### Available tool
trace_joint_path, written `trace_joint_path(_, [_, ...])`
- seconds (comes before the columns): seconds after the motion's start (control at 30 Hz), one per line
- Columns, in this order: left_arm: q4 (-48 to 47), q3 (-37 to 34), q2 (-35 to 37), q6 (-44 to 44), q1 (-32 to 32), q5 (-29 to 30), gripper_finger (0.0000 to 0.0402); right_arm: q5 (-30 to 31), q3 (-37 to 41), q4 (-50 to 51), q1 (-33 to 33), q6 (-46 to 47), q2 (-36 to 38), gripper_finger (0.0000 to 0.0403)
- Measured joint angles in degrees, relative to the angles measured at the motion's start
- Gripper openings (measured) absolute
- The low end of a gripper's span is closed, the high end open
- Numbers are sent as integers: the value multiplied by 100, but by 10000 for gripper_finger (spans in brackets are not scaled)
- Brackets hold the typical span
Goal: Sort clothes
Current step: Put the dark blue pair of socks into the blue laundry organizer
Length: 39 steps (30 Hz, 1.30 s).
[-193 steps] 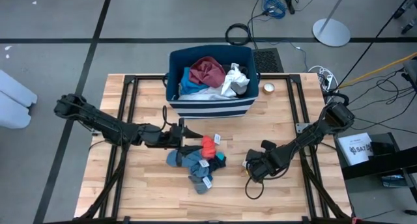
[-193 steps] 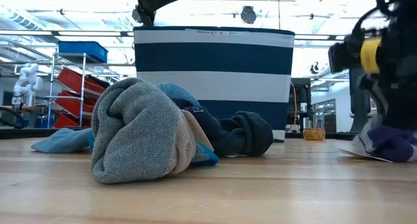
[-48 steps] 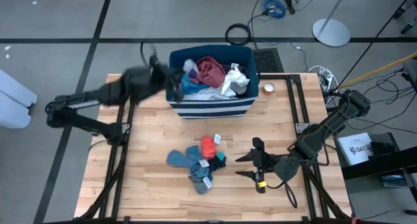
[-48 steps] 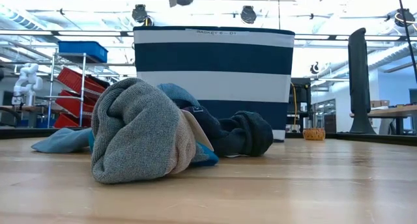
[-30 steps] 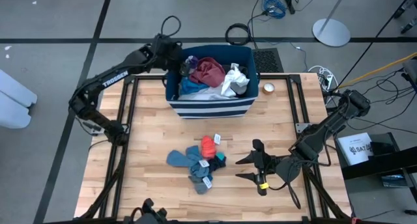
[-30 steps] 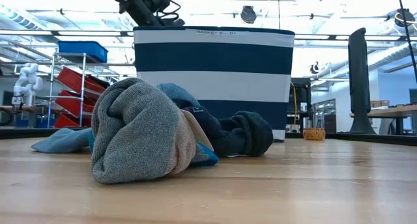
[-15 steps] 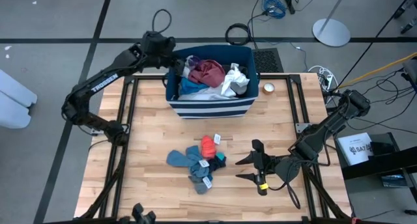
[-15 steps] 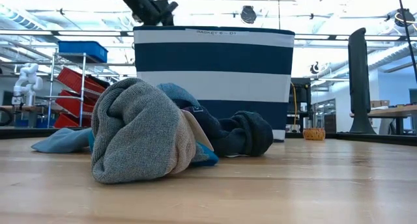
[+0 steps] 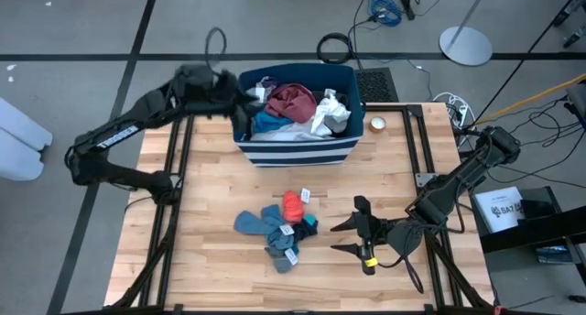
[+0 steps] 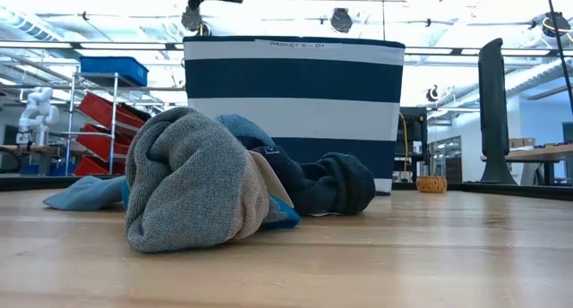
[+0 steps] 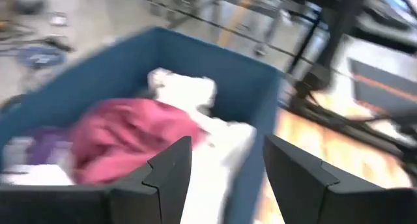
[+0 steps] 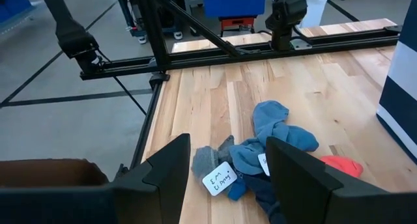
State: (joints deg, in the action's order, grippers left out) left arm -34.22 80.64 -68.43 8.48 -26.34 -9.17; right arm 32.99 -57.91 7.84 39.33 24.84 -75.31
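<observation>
The clothes lie in two places. Maroon [image 9: 291, 99], white [image 9: 328, 114] and blue [image 9: 265, 123] pieces fill the navy striped bin [image 9: 295, 150], with a small purple and white piece [image 9: 259, 89] in its left corner. A pile of grey and blue socks [image 9: 276, 231] with a red-orange piece [image 9: 292, 205] lies on the table. My left gripper [image 9: 234, 101] hovers open at the bin's left wall, above its rim [image 11: 225, 165]. My right gripper [image 9: 333, 236] stands open to the right of the sock pile, facing it [image 12: 228, 165].
A small round tin [image 9: 377, 124] sits to the right of the bin. Black frame rails [image 9: 183, 168] run along the table's left and right sides. In the low view the grey sock bundle [image 10: 192, 178] lies in front of the bin [image 10: 294, 102]. Bare wood lies near the front edge.
My left gripper has let go of the small purple and white piece, which now lies in the bin's left corner. It has moved from near the sock pile up to the bin's left wall. The right arm has risen and opened its gripper.
</observation>
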Motion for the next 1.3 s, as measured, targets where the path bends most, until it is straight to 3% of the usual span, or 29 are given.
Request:
trace_joint_path(0.3, [403,-795,84,187,2098,545,196,0,0,6,0,-2,0,187])
trace_joint_path(0.47, [1661,-1390,80,311,3426,1120,196,0,0,6,0,157,0,187])
trace_joint_path(0.7, [3423,-2378,-73,230,4807,2522,196,6,2,4,15,565,-435,187])
trace_joint_path(1.0, [4862,-3540,-748,388,5388,2744,196,-3,7,-801,-267,838,-1688,187])
trace_joint_path(1.3, [5355,-3613,-1444,475,5385,2750,196,-2,7,-1363,-510,118,-2624,187])
